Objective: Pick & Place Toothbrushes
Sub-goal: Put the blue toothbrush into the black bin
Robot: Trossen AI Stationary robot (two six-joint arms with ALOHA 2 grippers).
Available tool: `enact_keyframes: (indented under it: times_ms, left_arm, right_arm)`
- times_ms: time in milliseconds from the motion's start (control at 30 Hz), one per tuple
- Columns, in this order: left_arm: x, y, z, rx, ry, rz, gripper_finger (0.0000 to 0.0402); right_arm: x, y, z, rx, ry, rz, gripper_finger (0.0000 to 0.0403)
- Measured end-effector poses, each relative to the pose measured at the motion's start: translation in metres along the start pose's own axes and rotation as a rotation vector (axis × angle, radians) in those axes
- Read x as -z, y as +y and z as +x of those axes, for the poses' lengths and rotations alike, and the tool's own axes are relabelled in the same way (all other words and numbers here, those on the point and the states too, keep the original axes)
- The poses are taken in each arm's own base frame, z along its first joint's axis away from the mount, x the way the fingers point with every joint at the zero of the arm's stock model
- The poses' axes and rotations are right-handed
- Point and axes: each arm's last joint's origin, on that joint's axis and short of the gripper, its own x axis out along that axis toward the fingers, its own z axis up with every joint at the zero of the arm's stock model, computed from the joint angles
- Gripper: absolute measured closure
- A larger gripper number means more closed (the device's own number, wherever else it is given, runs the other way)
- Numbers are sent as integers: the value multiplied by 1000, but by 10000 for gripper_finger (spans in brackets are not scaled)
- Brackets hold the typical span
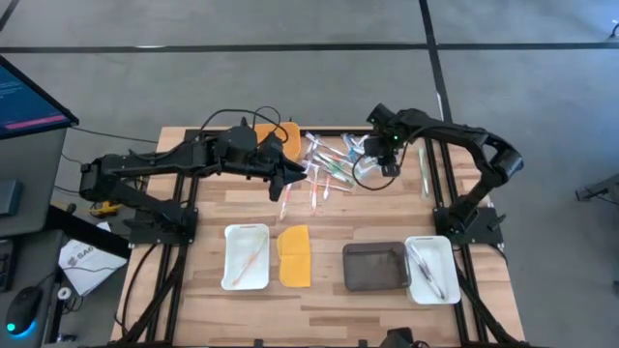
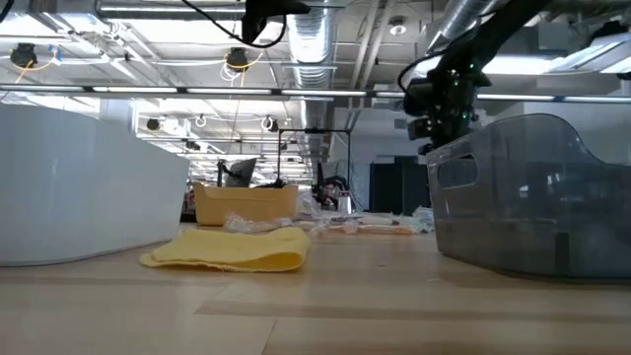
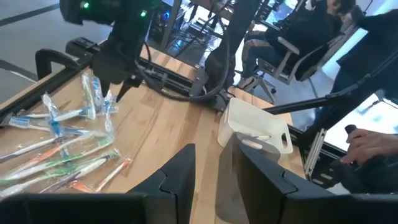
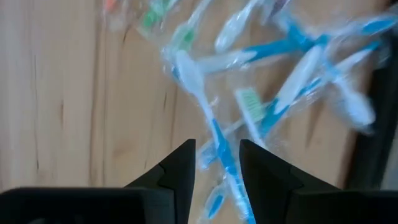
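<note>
Wrapped toothbrushes (image 1: 327, 166) in blue, green, orange and white lie in a loose pile on the wooden table's far middle, also seen in the left wrist view (image 3: 68, 146). My right gripper (image 1: 375, 155) points down over the pile's right part, open; a blue toothbrush (image 4: 214, 134) lies below the gap between its fingers (image 4: 180, 165). My left gripper (image 1: 298, 176) hangs open just left of the pile, well above the table, nothing between its fingers (image 3: 180, 171). One pinkish toothbrush lies in the left white tray (image 1: 247, 256); a few lie in the right white tray (image 1: 430, 269).
A folded yellow cloth (image 1: 295, 256) and a dark see-through tray (image 1: 375, 266) lie between the two white trays near the front edge. An orange box (image 1: 274, 133) stands at the far edge behind the left arm. A person sits beyond the table (image 3: 311, 25).
</note>
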Motion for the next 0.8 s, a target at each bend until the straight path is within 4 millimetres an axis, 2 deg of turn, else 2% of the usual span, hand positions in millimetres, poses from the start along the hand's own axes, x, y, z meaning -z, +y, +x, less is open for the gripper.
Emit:
enact_keyframes:
  times_ms: [133,367,800]
  left_arm:
    - [1,-2,0,6,3,-5,294]
    - [4,-8,1,27,18,-9,294]
    - [6,-8,1,21,40,-9,294]
  right_arm:
    - [1,-2,16,-50,43,7,282]
    - [-3,-3,33,-59,89,-4,282]
    - [-6,-9,43,3,105,-3,282]
